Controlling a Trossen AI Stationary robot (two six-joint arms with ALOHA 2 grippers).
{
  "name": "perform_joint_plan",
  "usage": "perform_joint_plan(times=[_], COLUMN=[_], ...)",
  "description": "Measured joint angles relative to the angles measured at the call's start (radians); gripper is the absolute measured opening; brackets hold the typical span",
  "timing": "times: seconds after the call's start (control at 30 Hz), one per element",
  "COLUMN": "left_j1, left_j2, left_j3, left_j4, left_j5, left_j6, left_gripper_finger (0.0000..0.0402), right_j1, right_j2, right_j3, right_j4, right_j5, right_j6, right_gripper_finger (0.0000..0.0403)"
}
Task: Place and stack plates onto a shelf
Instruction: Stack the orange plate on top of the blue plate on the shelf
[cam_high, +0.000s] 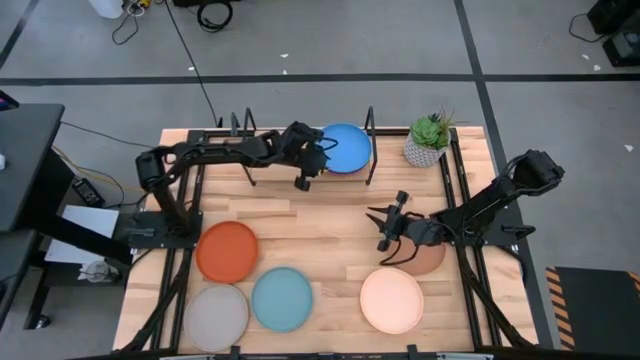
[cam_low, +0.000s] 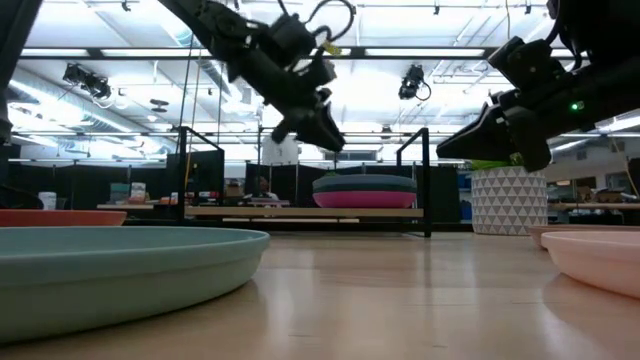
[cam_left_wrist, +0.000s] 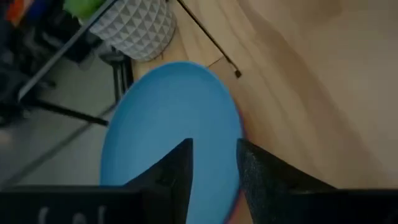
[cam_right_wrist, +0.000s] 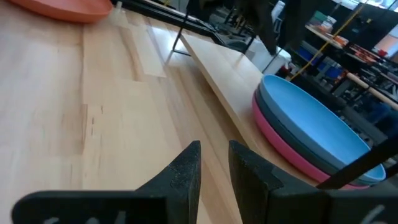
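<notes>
A blue plate (cam_high: 345, 148) tops a stack of plates (cam_low: 365, 190) on the right half of the shelf (cam_low: 250, 211). A magenta plate (cam_right_wrist: 286, 149) lies at the stack's bottom, with a dark teal rim between the two. My left gripper (cam_left_wrist: 214, 165) hangs open just above the stack's near-left edge (cam_low: 325, 140) and touches nothing. My right gripper (cam_high: 385, 232) stands open over the bare table at mid-right, pointing toward the shelf, with nothing between its fingers (cam_right_wrist: 214, 165). A brown plate (cam_high: 430, 260) lies on the table under the right arm.
Orange (cam_high: 227, 250), grey (cam_high: 215, 315), light teal (cam_high: 282, 298) and cream (cam_high: 392, 298) plates lie flat along the table's near half. A potted plant (cam_high: 430, 140) stands right of the shelf. The shelf's black wire uprights (cam_low: 428, 180) frame the stack, and its left half shows bare board.
</notes>
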Motion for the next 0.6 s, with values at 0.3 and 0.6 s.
perform_joint_plan(times=[0.3,0.6], left_j1=[-0.115,-0.294], left_j2=[-0.098,-0.087], left_j3=[0.0,-0.004], left_j4=[-0.307,-0.743], left_j5=[-0.093,-0.066], left_j6=[-0.437,-0.992], left_gripper_finger=[0.0132,0.0133], right_j1=[-0.032,-0.049], right_j2=[0.0,0.0], right_j3=[0.0,0.0], right_j4=[0.007,0.09], right_j5=[-0.145,-0.31], right_j6=[-0.03,-0.099], right_gripper_finger=[0.0088,0.0088])
